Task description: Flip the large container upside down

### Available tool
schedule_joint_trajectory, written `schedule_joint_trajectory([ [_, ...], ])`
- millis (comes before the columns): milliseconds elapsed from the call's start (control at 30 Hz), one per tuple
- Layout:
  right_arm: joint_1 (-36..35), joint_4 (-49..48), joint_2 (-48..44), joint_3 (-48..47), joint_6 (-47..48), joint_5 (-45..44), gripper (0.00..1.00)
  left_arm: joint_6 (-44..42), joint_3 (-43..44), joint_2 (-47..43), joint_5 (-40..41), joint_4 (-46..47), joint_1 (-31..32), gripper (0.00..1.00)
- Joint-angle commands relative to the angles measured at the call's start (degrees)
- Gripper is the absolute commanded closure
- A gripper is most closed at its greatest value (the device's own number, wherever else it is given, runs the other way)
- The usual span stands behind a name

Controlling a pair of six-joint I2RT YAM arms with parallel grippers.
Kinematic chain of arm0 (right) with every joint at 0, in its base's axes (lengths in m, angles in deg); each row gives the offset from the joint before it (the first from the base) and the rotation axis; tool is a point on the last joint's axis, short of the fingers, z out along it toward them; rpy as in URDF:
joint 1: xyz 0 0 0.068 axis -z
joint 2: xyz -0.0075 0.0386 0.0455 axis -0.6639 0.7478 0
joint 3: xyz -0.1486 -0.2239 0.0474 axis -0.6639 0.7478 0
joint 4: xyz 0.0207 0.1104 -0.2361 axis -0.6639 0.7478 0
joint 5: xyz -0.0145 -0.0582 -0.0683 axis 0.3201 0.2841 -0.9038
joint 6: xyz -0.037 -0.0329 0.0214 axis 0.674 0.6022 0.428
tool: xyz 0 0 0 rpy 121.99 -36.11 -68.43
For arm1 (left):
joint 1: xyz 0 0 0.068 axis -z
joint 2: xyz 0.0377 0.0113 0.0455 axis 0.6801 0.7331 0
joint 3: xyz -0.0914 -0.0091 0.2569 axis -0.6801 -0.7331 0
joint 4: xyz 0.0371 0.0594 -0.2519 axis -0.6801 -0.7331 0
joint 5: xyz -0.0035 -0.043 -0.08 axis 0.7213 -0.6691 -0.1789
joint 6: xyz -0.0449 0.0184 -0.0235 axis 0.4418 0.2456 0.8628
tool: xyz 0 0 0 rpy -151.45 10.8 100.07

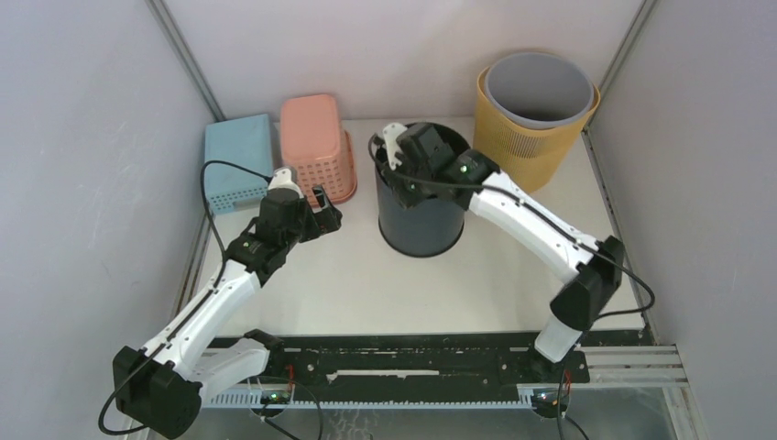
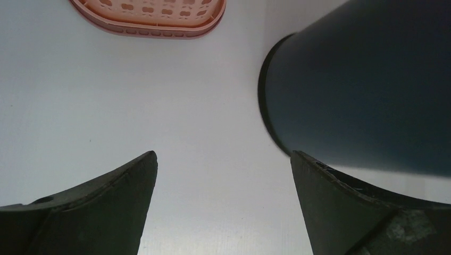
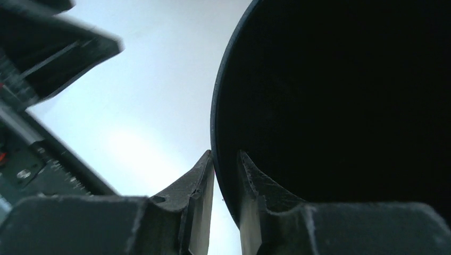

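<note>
Right wrist view puts the right gripper at the bottom centre of the frame. Its two fingers are drawn nearly together with the thin rim of the dark bin caught between them, one finger outside the wall and one inside. That pinch on the lip looks chosen to give a lever point high on the container, so the arm can tip it over about its base. In the top external view the same bin stands at the middle of the white table, mouth up and not yet turned. The wrist covers the left part of its opening, and I cannot tell whether it leans at all. It is the container in hand, so I take it as the task's large one. The left gripper has its fingers spread wide with nothing between them, well above the table just left of the bin's wall. It seems placed to steady or catch the bin as it goes over. A pink basket and a blue basket sit upside down at the upper left. A yellow bin with a grey liner stands at the upper right, apart from the work.
</note>
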Motion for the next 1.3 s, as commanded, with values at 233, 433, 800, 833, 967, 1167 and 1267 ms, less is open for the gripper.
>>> schedule_joint_trajectory([
  [233,-15.75,6.6,-13.65,15.5,-18.08,-13.21,0.57,0.59,-1.48,-3.77,-1.05,1.44,0.4,0.0],
  [433,-18.01,6.75,-16.88,16.33,-18.38,-14.45,0.38,0.98,-0.91,-4.97,-1.91,1.39,0.41,0.0],
  [800,-17.9,10.93,-7.14,7.96,-7.77,-9.99,0.27,2.44,0.56,-6.17,-0.22,-1.3,-0.05,0.0],
  [833,-17.76,11.22,-5.95,7.35,-6.92,-9.04,0.28,2.63,0.37,-6.56,-0.13,-1.53,-0.41,0.0],
  [967,-17.03,12.18,-2.01,5.43,-4.59,-4.55,0.39,3.38,-0.63,-8.01,-0.28,-2.27,-2.37,0.0],
  [1167,-15.54,12.93,0.4,4.8,-4.17,-1.15,0.92,3.72,-2.0,-9.67,-0.4,-2.38,-3.33,0.0],
  [1267,-13.34,11.52,-1.42,3.66,-5.95,0.96,1.0,3.97,-2.28,-10.17,-0.09,-2.37,-3.41,0.0],
])
